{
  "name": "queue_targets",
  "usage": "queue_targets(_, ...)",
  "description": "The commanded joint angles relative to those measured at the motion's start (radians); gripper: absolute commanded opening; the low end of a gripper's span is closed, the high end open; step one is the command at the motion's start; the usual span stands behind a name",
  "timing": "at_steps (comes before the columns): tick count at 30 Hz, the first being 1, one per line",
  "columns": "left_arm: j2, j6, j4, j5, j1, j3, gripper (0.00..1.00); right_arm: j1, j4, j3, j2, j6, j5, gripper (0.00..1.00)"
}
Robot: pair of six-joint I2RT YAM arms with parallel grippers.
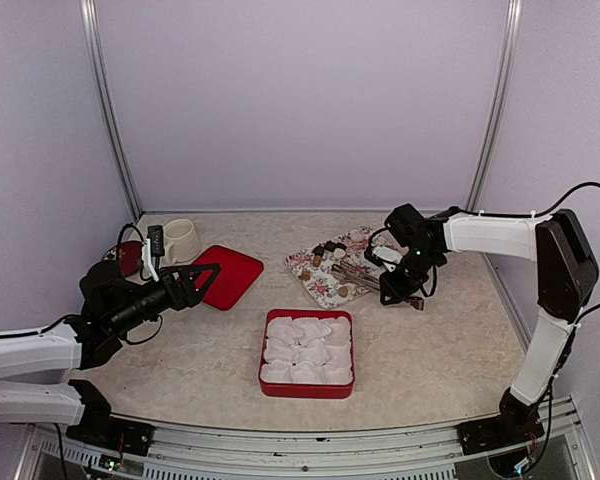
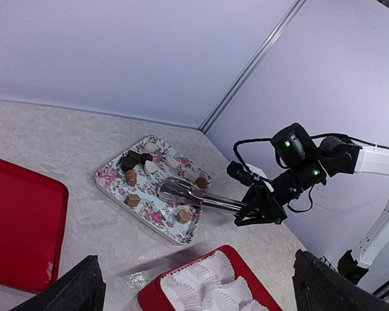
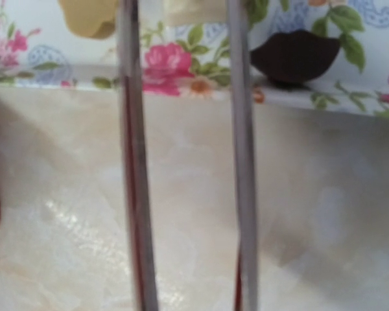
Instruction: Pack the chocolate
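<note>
Small dark and tan chocolates (image 1: 330,249) lie on a floral tray (image 1: 320,285) at the back middle; they also show in the left wrist view (image 2: 131,177). My right gripper (image 1: 400,285) is shut on metal tongs (image 1: 355,274), whose tips reach over the tray (image 2: 117,189). In the right wrist view the two tong arms (image 3: 133,194) stand apart over the table, with a dark chocolate (image 3: 295,55) on the tray edge beyond. My left gripper (image 1: 195,280) is open and empty at the left. A red box (image 1: 307,390) of white paper cups (image 1: 307,355) holds no chocolate.
A red lid (image 1: 230,272) lies flat by my left gripper. A white mug (image 1: 181,240) and a dark red object (image 1: 130,258) stand at the back left. Walls and metal posts close the back and sides.
</note>
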Motion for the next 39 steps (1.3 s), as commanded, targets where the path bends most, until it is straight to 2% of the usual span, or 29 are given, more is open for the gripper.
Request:
queue_targets(1,0.007,-0.008,0.037,0.025,0.013,-0.014,0.99,-0.012,-0.016,0.038,0.021,-0.014,-0.007,0.26)
queue_targets(4,0.007,-0.008,0.038,0.029,0.019,-0.013,0.99,-0.013,-0.020,0.044,0.017,-0.015,-0.017,0.26)
queue_targets(7,0.006,-0.009,0.035,0.035,0.023,-0.008,0.99,-0.012,-0.028,0.049,0.021,-0.017,-0.020,0.30)
queue_targets(23,0.021,-0.010,0.053,0.045,0.028,-0.011,0.99,-0.014,-0.069,0.092,0.059,-0.030,-0.002,0.33)
queue_targets(35,0.034,-0.014,0.070,0.062,0.049,-0.013,0.99,-0.014,-0.075,0.118,0.041,-0.028,-0.051,0.23)
queue_targets(39,0.034,-0.022,0.074,0.065,0.050,-0.011,0.99,-0.014,-0.069,0.125,0.002,-0.025,-0.072,0.22)
